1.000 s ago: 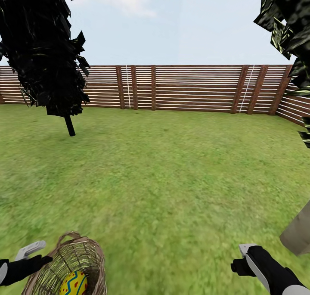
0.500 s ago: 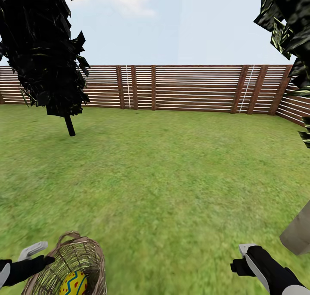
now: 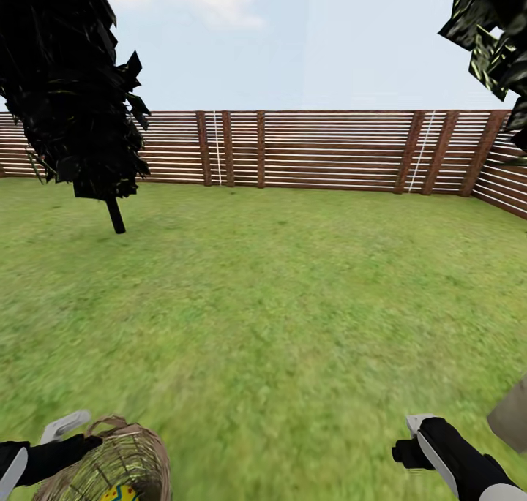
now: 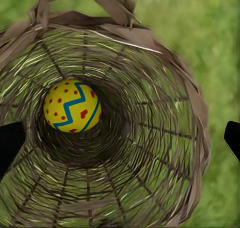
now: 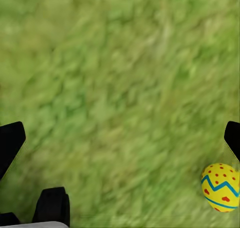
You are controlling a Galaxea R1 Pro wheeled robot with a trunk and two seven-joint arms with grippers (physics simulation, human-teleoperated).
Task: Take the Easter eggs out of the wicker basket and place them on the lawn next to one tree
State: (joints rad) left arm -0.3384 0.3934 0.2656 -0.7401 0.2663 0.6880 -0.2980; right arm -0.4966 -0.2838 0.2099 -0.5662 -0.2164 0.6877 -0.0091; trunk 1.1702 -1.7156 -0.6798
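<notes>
The wicker basket [image 3: 110, 463] stands on the lawn [image 3: 278, 318] at the near left, cut by the picture's lower edge. One yellow Easter egg [image 4: 72, 106] with red spots and a blue zigzag lies deep inside the basket [image 4: 150, 153]; a sliver of that egg [image 3: 119, 494] shows from the head. My left gripper [image 3: 64, 434] is open at the basket's rim, its fingertips [image 4: 10, 144] wide apart. A second Easter egg [image 5: 220, 187] lies on the grass near my open right gripper [image 3: 416, 442]. The tree's pale trunk [image 3: 512, 415] stands at the right edge.
An all-black tree [image 3: 69, 84] with a thin trunk stands far left. A brown slatted fence [image 3: 315, 150] closes the far side of the garden. Dark leaves [image 3: 494, 29] hang at the upper right. A black robot part [image 5: 52, 208] shows in the right wrist view.
The whole head view has shifted: the basket sits lower in the picture and the pale trunk lies further toward the right edge. The left gripper's tip is closer to the basket's rim.
</notes>
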